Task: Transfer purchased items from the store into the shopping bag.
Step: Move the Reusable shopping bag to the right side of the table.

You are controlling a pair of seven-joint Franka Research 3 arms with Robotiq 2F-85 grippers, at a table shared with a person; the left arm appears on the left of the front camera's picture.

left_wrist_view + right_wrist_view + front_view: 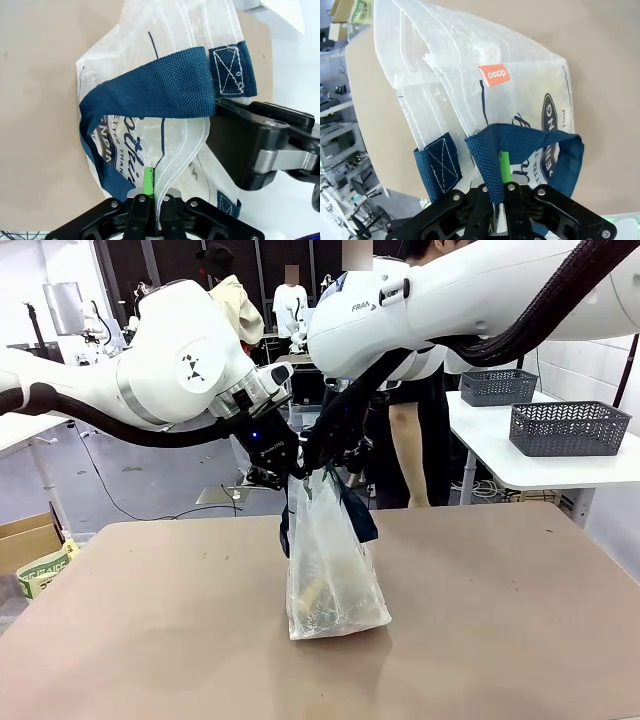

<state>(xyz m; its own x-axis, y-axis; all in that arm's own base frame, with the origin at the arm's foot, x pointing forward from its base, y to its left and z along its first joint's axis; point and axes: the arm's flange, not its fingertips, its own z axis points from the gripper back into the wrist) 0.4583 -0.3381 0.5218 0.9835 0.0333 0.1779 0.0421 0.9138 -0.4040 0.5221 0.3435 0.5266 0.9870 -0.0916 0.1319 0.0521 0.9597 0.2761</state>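
Note:
The shopping bag (330,570) hangs from both my grippers over the brown table (150,640), whitish and translucent with navy straps. My left gripper (272,472) is shut on the bag's plastic rim (159,172), its green pad (148,181) against the film. My right gripper (328,462) is shut on a navy strap (487,155) next to its green pad (505,167). The right gripper's black fingers (245,145) also appear in the left wrist view, at the strap's stitched end. A yellowish-tan item (318,592) shows dimly through the bag; the other purchased items are hidden.
Two dark grey mesh baskets (568,428) (497,387) stand on a white side table at the back right; I cannot tell which is the store. A person in black (410,440) stands behind the bag. A cardboard box (28,538) sits off the left edge.

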